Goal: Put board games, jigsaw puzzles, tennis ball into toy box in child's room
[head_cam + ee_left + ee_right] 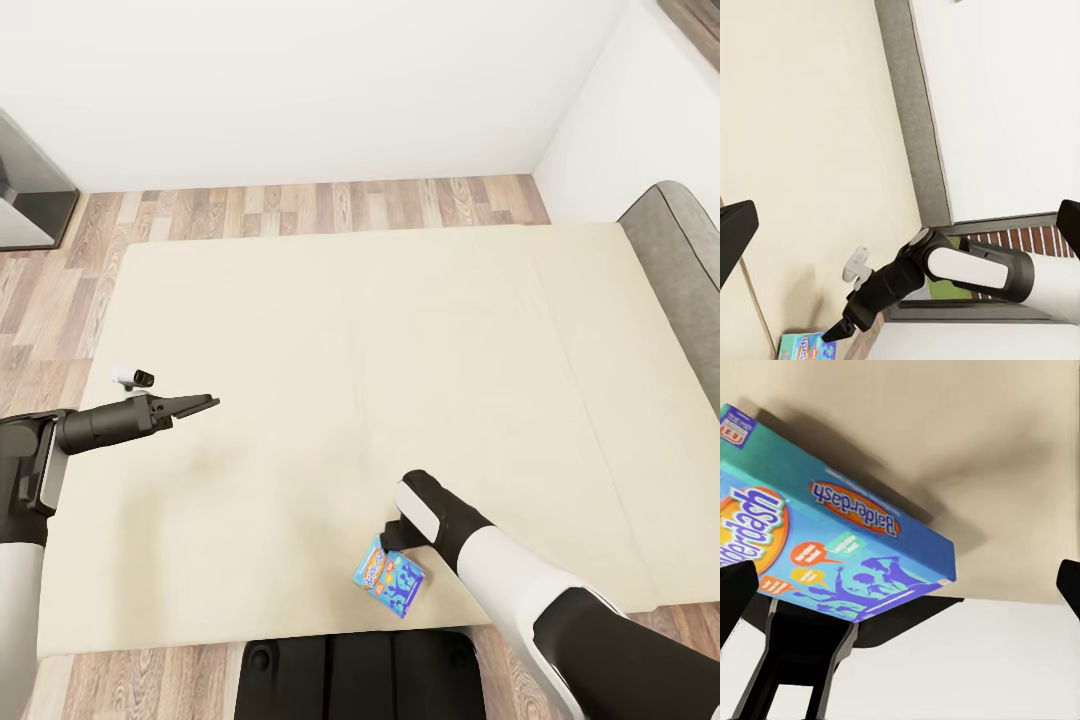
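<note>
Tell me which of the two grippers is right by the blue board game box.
The right gripper: it is at the upper edge of the blue, orange-printed board game box near the beige bed's front edge. The left gripper hangs apart over bare mattress.

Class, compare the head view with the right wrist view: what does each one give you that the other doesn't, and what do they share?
Head view: the whole bed with its grey headboard, the wood floor, and the left end effector over the bed. Right wrist view: the orange print on the blue board game, close up on its side, and the dark shadow under it. Shared: the board game and the beige bed surface.
</note>
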### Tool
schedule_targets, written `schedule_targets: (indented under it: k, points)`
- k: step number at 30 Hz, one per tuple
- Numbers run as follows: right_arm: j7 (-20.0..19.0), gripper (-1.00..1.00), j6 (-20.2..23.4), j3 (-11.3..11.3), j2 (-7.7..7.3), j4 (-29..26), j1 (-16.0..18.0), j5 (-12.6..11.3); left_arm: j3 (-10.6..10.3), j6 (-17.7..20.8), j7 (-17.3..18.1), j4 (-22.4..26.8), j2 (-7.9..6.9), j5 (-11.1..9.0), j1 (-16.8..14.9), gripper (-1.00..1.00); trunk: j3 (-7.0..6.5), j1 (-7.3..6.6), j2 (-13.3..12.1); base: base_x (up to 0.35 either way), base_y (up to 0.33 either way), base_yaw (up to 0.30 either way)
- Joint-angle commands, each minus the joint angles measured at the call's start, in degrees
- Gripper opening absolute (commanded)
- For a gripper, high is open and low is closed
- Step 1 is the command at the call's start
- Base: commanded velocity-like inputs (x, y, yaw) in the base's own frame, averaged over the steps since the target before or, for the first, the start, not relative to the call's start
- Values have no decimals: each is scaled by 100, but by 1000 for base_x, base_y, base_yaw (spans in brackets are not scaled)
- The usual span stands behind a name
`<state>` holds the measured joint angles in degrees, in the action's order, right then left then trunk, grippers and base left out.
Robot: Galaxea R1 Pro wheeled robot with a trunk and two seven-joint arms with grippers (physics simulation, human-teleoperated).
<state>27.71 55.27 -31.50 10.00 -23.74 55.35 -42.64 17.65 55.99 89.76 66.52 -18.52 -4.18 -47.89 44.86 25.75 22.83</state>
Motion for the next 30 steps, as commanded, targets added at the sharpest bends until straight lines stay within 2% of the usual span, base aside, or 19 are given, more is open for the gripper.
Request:
schedule_targets:
  k: [1,14,18,24,30]
  points:
    - [52,100,-46,-33,0,2,7,-59,-2,61,24,2,-3,5,-1,100,7,3,9,0,0,0]
    - [28,100,-671,-48,0,105,3,-59,1,61,24,1,-3,5,-1,100,7,3,9,0,0,0]
    - [21,100,-727,-66,0,187,3,-66,-3,61,24,1,-3,5,-1,100,7,3,9,0,0,0]
    - [16,100,-751,-302,0,223,3,-77,1,61,24,1,-3,5,-1,100,7,3,9,0,0,0]
    - [15,100,-754,-396,0,228,3,-85,0,61,24,1,-3,5,-1,100,31,3,9,0,0,0]
